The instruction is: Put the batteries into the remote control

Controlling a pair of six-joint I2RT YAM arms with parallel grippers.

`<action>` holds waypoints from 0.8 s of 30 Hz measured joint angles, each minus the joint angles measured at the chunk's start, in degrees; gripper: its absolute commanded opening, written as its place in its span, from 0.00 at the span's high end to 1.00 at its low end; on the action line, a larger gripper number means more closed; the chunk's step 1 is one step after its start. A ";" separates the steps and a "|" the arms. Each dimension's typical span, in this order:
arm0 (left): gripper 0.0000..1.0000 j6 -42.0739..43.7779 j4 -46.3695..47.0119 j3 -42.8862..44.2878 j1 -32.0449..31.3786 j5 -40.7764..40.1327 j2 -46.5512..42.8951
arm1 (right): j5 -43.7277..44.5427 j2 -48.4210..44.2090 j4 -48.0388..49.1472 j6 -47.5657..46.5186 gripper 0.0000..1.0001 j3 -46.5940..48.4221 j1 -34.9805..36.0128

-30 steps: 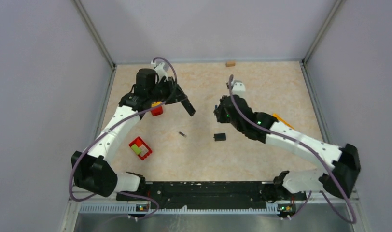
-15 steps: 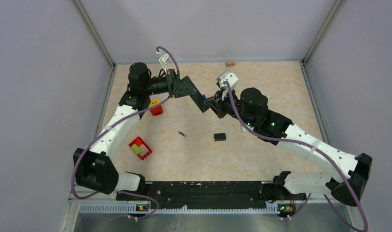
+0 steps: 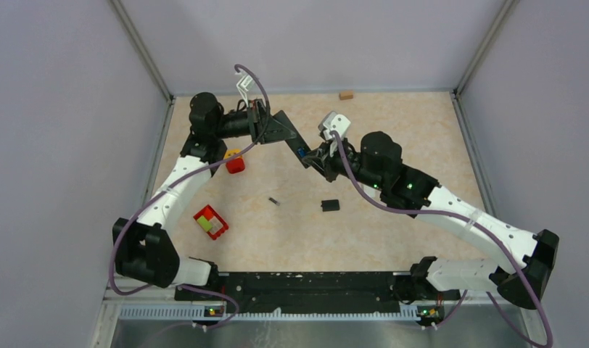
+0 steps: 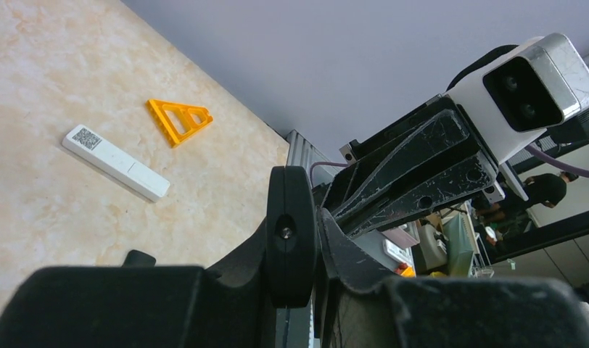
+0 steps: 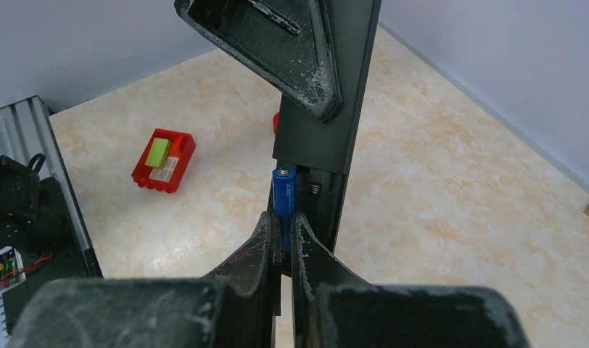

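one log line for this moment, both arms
left gripper: shut on remote control, held aloft | right gripper: shut on blue battery, at open compartment | seated: cannot tell

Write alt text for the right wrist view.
The right tool pinches a blue battery at the open bay of a black remote gripped by the left tool. A red toy block lies on the beige table behind.
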 measured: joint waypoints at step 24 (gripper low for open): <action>1.00 -2.95 4.83 -0.50 0.26 -0.74 0.35 | 0.17 1.03 -3.43 2.82 0.57 3.10 0.00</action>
